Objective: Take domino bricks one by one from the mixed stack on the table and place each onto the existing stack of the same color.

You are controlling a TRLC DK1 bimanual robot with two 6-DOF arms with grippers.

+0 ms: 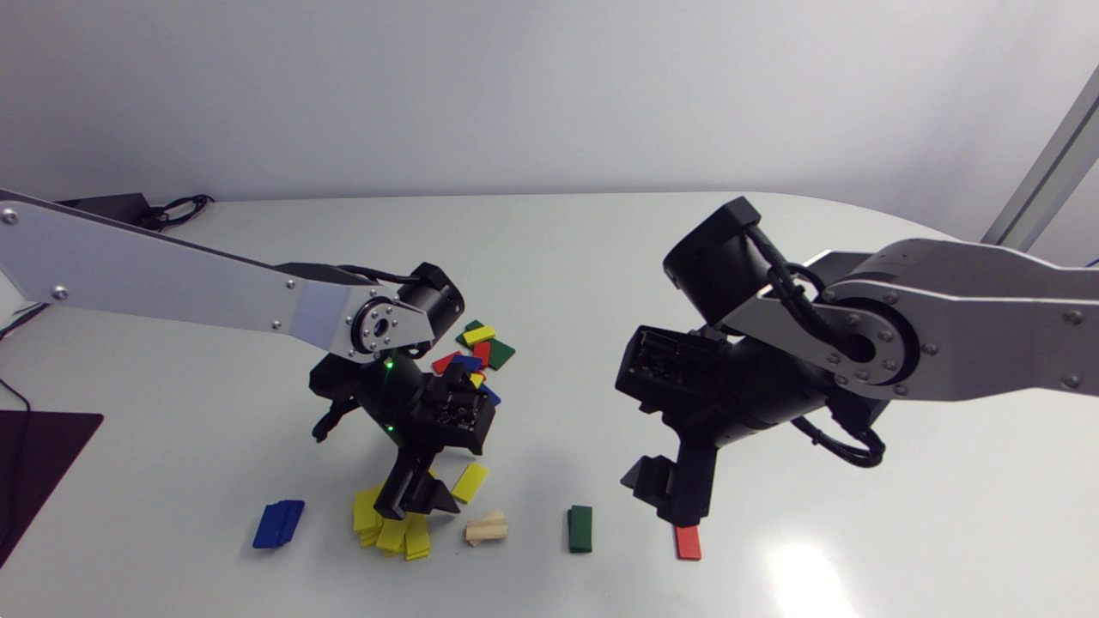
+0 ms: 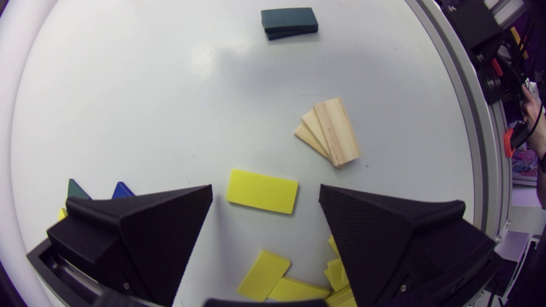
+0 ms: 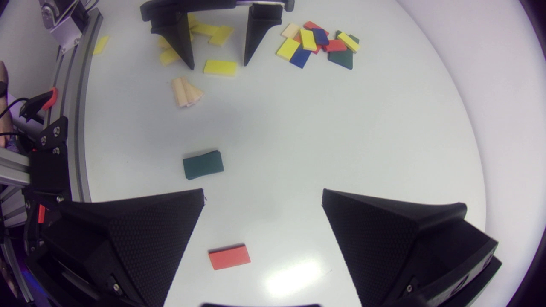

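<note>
Left gripper [image 1: 419, 502] is held low over the near part of the table [image 1: 558, 257], above a loose, fanned-out yellow stack [image 1: 391, 530]. Jaws are seen wide open, nothing gripped. In the left wrist view a single yellow brick [image 2: 262, 196] is seen lying flat on the table, just ahead of the gap between the fingertips and touched by neither. More yellow bricks are visible under and beside the fingers.

Right gripper [image 1: 663, 498] is held over a lone red brick [image 1: 688, 542]. Jaws are likewise spread wide and empty. In the right wrist view the red brick is seen flat on the table below the gap, clear of both fingers.

The mixed stack [image 1: 476, 352] is found further back, behind the left arm's wrist: yellow, red, blue, green and one pale wooden brick, overlapping in a low heap.

Along the near edge the sorted stacks are noted in a row: blue stack [image 1: 278, 523], the yellow stack, a fanned natural-wood stack [image 1: 486, 529], a green stack [image 1: 579, 528], then the red brick. The wood stack lies just beside the single yellow brick; the green stack lies between the two grippers.
</note>
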